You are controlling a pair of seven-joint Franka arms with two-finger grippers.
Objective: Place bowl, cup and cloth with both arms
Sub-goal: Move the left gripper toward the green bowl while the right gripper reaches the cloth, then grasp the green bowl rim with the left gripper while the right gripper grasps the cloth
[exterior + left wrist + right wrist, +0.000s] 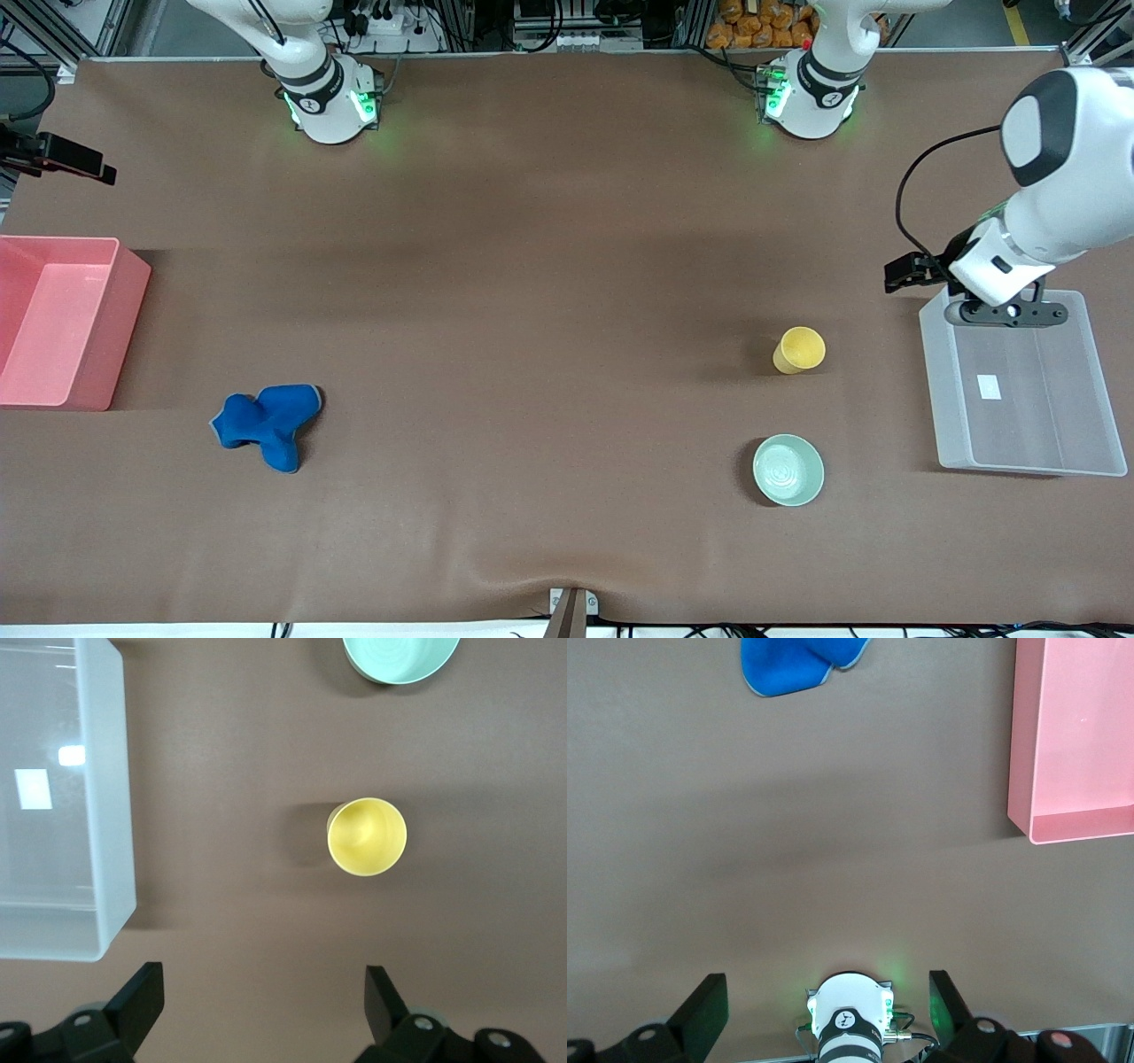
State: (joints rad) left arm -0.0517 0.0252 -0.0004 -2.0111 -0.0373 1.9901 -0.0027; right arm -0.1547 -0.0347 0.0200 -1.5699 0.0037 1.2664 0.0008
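The yellow cup (799, 349) stands upright toward the left arm's end of the table. The mint-green bowl (788, 470) sits nearer to the front camera than the cup. The blue cloth (267, 424) lies crumpled toward the right arm's end. My left gripper (264, 1005) is open and empty, up in the air over the table beside the clear tray, with the cup (367, 836) and the bowl's rim (400, 657) in its view. My right gripper (830, 1010) is open and empty, high over the table by its own base; the cloth (799, 660) shows in its view.
A clear plastic tray (1019, 390) sits at the left arm's end and also shows in the left wrist view (53, 815). A pink bin (124, 328) sits at the right arm's end and also shows in the right wrist view (1072, 735). Brown cloth covers the table.
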